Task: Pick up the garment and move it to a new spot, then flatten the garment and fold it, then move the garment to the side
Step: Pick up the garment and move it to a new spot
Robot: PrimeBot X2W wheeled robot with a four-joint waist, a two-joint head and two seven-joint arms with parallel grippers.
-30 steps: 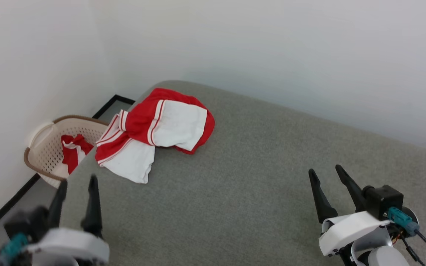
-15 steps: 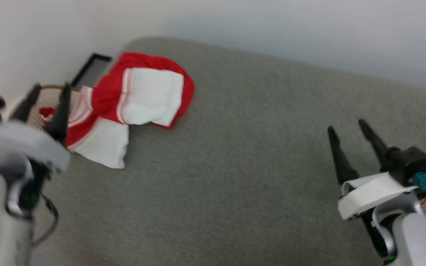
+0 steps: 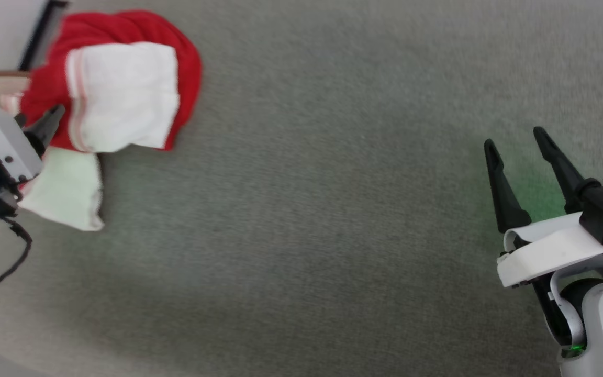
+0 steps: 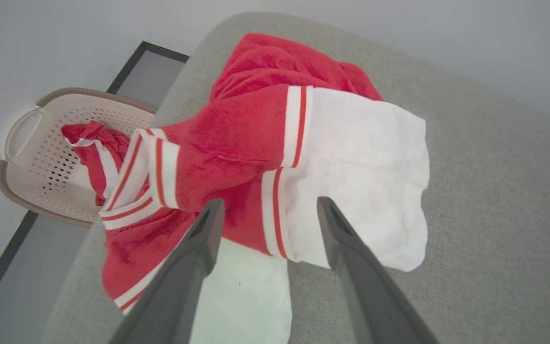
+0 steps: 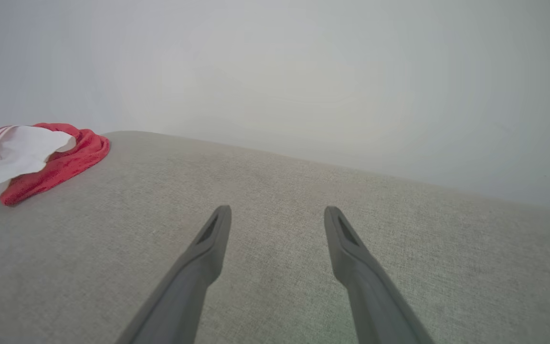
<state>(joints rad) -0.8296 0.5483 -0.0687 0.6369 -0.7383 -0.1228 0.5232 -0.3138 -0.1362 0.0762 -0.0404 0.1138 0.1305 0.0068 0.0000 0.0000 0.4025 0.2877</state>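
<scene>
Right gripper (image 3: pixel 514 137): low right in the head view, over bare grey padded surface (image 3: pixel 306 209). Fingers spread wide, nothing between them. The right wrist view gives the same reading (image 5: pixel 278 210): two dark fingers apart, only grey fabric beneath and ahead.

Left gripper (image 4: pixel 270 204): fingers wide apart, nothing clamped. In the left wrist view the tips frame the near part of the garment (image 4: pixel 351 157), the left tip over red cloth, the right tip over a white panel, and a red-and-white striped seam in the gap. Cannot tell whether the tips touch the cloth. In the head view one dark fingertip shows at the far left edge, against the garment's red part; that frame is blurred.

Garment (image 3: pixel 123 94): crumpled heap on the surface's left corner. A white panel lies folded on top, red body around and behind it, and a second white panel trails toward the robot. Striped trim hangs at the left edge. Well apart from the right gripper; from the right wrist it sits at far left (image 5: pixel 22 153).

Beyond the corner, on the floor (image 4: pixel 151 71): a beige perforated basket (image 4: pixel 26 157) holding a red-white cloth bundle (image 4: pixel 89 143). Pale wall (image 5: pixel 303 71) behind.
</scene>
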